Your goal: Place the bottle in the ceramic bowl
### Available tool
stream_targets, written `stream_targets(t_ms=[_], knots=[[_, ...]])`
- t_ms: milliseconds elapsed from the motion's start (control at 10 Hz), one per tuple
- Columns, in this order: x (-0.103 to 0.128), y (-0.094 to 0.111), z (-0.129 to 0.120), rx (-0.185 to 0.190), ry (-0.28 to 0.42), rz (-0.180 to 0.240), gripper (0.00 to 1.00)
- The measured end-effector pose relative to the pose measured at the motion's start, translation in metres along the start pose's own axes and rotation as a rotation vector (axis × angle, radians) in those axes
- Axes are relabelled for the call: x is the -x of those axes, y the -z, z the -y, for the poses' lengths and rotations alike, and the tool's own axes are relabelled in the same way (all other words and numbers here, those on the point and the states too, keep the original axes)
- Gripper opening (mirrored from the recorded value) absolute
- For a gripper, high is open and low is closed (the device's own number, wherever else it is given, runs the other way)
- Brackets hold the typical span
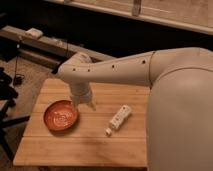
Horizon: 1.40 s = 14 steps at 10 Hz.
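The white bottle (119, 118) lies on its side on the wooden table (75, 145), its small cap end pointing toward the front left. The orange-red ceramic bowl (61, 115) sits on the table's left part, holding nothing. My gripper (84, 104) hangs from the white arm, just right of the bowl's rim and left of the bottle, well above the table. It holds nothing that I can see.
My large white arm and body (175, 100) cover the table's right side. A dark bench (45, 47) with a small white object (34, 33) runs behind the table. Dark chair parts (6, 100) stand at the left edge.
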Motion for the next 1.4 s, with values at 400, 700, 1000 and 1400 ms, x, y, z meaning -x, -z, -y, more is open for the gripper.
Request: stream_targets(t_ms=[400,700,1000,1400], knots=[[0.0,0.0,0.0,0.0,0.0,0.0,0.65],[0.0,0.0,0.0,0.0,0.0,0.0,0.65],[0.0,-0.001,0.001,0.002,-0.003,-0.004,0.65],[0.013,-0.022,0.054,0.002,-0.095,-0.014,0.65]])
